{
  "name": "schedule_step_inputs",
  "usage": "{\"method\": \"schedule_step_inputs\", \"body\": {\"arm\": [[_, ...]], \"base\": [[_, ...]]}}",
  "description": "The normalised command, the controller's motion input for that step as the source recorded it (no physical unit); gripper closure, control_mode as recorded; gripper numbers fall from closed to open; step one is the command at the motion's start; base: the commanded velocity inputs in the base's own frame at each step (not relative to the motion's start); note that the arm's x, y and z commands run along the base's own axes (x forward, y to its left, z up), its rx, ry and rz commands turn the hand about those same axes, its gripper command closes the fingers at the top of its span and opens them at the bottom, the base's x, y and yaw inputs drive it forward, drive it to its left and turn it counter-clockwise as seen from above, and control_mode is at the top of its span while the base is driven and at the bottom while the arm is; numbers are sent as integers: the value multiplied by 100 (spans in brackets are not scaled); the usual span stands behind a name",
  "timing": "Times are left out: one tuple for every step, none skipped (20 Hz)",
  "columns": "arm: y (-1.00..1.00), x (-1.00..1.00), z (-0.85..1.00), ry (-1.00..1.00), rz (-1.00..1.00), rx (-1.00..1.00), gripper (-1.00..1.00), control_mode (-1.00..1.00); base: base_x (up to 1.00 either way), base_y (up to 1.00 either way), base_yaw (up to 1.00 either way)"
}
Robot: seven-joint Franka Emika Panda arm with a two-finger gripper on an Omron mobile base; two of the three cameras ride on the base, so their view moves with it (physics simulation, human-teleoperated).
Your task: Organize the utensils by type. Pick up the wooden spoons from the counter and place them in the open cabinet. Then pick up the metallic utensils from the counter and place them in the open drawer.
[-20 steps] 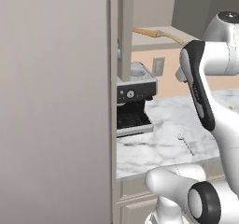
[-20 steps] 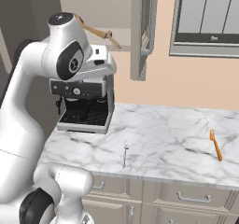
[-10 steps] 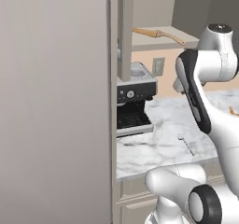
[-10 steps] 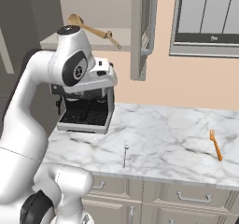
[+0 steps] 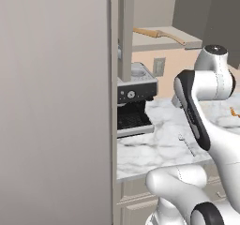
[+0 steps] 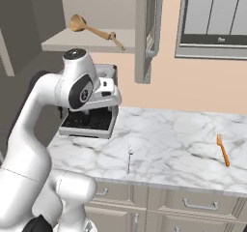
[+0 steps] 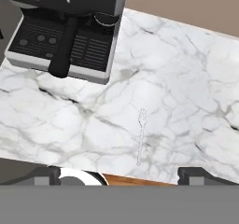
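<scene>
We see the coffee machine at the back left of the marble counter, and we place everything else from it. Our gripper hangs above the counter in front of the machine, its two fingertips spread fully apart with nothing between them. The thin silver utensil lies flat on the counter just in front and to the right of the machine, near the front edge. The orange fork lies well to the right of the machine, also on the counter. A wooden spoon rests on the pale shelf of the open cabinet directly above the machine, bowl to the left in the right base view, beside the cabinet door.
</scene>
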Motion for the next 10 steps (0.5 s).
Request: {"method": "schedule_step_inputs", "body": {"arm": [[0,0,-40,0,0,0,-100,-100],[0,0,-36,1,0,0,-100,-100],[0,0,-36,4,0,0,-100,-100],[0,0,-35,6,0,0,-100,-100],[0,0,-34,9,0,0,-100,-100],[0,0,-34,13,0,0,-100,-100],[0,0,-31,13,0,0,-100,-100],[0,0,-29,15,0,0,-100,-100],[0,0,-26,16,0,0,-100,-100],[0,0,-26,14,0,0,-100,-100]], "base": [[0,0,0],[0,0,0],[0,0,0],[0,0,0],[0,0,0],[0,0,0],[0,0,0],[0,0,0],[0,0,0],[0,0,0]]}}
